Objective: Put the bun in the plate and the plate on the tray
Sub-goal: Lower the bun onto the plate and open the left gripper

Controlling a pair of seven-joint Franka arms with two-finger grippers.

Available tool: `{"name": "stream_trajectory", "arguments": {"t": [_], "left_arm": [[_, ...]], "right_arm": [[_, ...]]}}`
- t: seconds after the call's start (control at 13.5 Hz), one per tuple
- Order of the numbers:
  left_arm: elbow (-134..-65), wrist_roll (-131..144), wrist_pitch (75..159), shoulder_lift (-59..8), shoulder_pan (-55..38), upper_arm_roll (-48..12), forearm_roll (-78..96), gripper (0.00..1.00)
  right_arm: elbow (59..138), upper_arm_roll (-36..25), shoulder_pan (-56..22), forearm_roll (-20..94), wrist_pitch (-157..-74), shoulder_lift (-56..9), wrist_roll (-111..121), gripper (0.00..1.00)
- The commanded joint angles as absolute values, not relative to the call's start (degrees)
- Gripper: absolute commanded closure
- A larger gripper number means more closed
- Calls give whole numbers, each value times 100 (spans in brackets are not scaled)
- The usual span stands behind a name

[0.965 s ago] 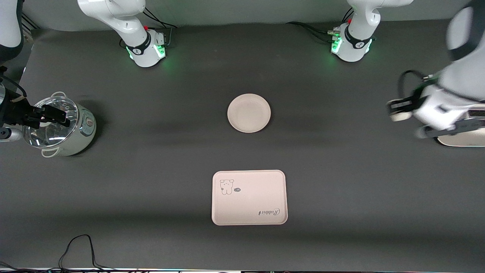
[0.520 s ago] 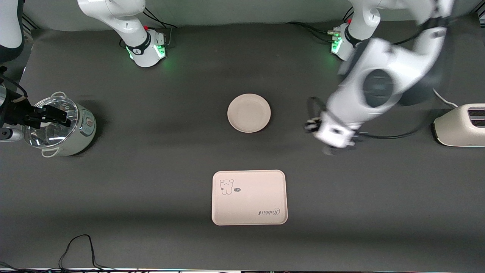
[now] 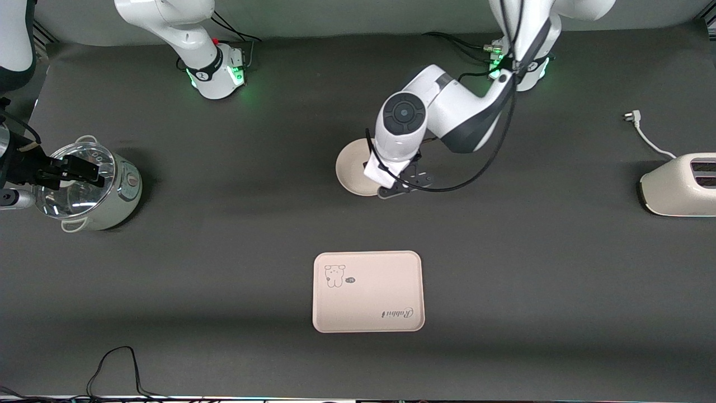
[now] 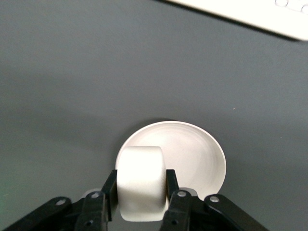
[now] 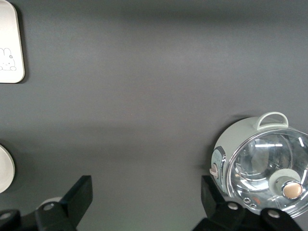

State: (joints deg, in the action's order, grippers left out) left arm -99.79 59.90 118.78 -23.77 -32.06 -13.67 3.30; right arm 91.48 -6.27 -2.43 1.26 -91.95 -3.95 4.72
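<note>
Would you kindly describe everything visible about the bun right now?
The bun is a small off-white stubby cylinder with rounded edges and a smooth, matte surface. It is clamped on two sides by the left tool, whose black fingers press against it. It hangs above the plate, over the plate's edge, not resting on it.

The left arm reaches out from its base and bends down, its wrist pointing at the table. The left gripper (image 4: 141, 192) has its fingers (image 4: 109, 192) about half open. The right gripper (image 5: 144, 197) waits with fingers (image 5: 79, 192) wide apart.
</note>
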Motion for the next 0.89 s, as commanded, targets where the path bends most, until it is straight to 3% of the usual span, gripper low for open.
{"name": "stream_trajectory", "arguments": {"t": [0.0,0.3,0.52,0.59,0.74,0.82], "left_arm": [[-10870,6423,13161,-2407,-3585,-1274,290,54],[-10925,6987,13964,-3031,-4051,-1257,220,49],[-10907,7128,13975,-3103,-4070,-1239,211,49],[-10899,7128,13940,-3085,-4052,-1239,211,40],[-10890,7146,13896,-3015,-4034,-1204,211,8],[-10898,7146,13869,-2928,-4017,-1195,211,1]], "right_arm": [[9211,-650,-281,-9,-9185,-308,571,0],[9211,-650,-281,-9,-9185,-316,571,0],[9211,-650,-281,-9,-9185,-316,571,0],[9220,-650,-281,-9,-9185,-316,571,0],[9220,-650,-281,-9,-9185,-316,571,0],[9220,-650,-281,-9,-9185,-325,571,0]]}}
